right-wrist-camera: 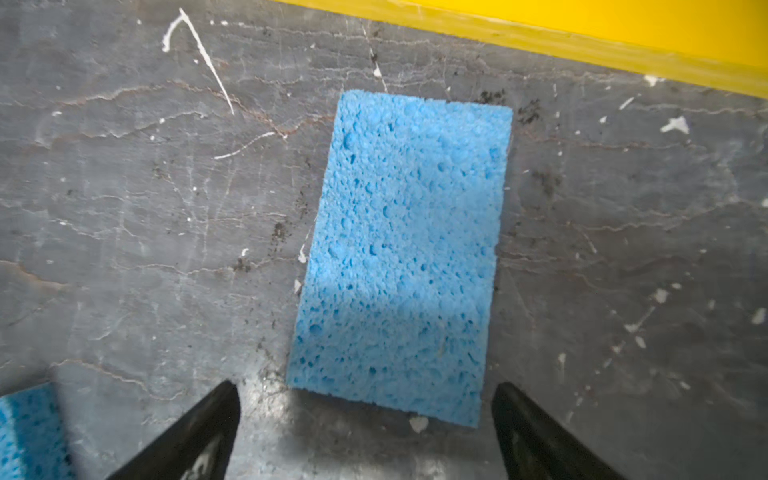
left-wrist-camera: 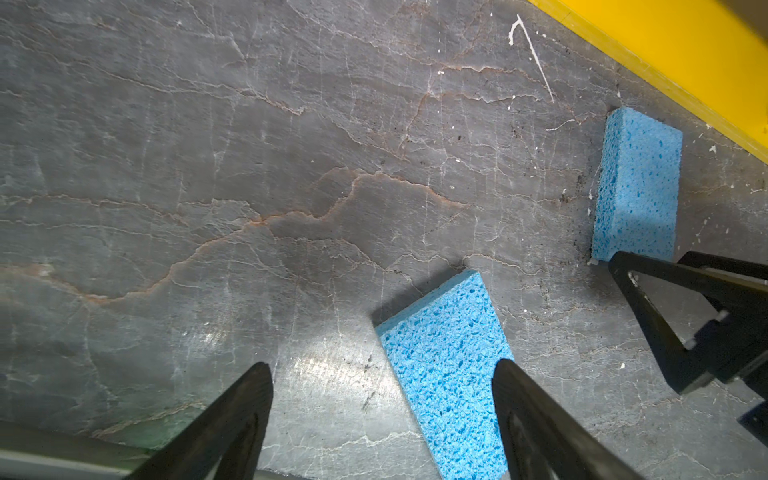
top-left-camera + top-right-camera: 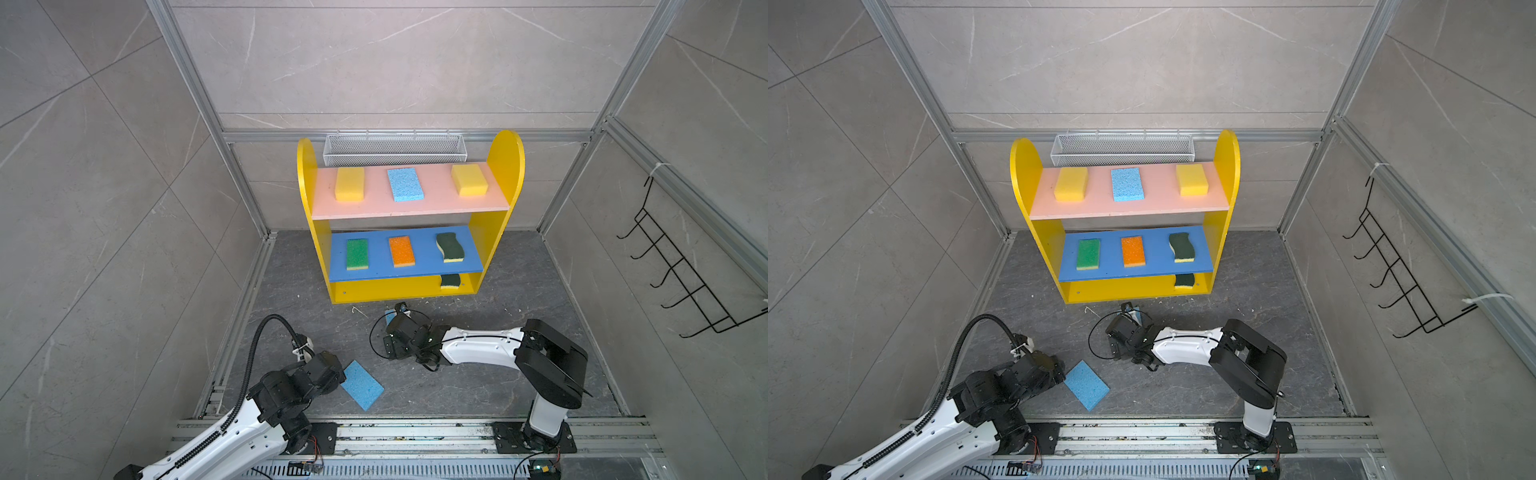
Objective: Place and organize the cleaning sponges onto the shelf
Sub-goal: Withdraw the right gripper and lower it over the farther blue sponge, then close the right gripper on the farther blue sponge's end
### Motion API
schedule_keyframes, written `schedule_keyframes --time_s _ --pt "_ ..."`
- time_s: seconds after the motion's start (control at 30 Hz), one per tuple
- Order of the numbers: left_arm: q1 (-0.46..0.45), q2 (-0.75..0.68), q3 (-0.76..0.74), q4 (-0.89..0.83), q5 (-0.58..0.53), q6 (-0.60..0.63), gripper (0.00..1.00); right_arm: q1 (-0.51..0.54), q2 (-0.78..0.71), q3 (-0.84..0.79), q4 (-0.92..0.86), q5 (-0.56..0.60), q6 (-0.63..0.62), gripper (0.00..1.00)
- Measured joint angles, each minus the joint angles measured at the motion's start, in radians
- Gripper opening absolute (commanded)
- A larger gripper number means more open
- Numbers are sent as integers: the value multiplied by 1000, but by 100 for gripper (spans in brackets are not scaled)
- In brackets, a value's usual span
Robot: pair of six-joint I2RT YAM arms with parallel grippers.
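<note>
Seven sponges sit on the shelf: three on the pink board, three on the blue board and one at the right end of the bottom. Two blue ones lie on the floor. The right gripper, jaws wide open and empty, hangs over the shelf-side sponge, which lies just before the shelf's front edge. The left gripper, jaws apart and empty, hovers at the front sponge, near the floor's front edge.

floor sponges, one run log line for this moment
shelf: seven sponges | left jaws: open, at nearer light blue sponge on floor | right jaws: open, above light blue sponge by shelf
</note>
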Motion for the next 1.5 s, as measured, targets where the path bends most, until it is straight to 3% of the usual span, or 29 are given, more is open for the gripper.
schedule_keyframes --time_s 0.87,1.5 --pt "0 -16 0 -34 -8 -22 86 5 130 114 -73 74 67 95" --pt "0 -31 0 -39 -13 -22 86 5 147 113 -48 146 124 72"
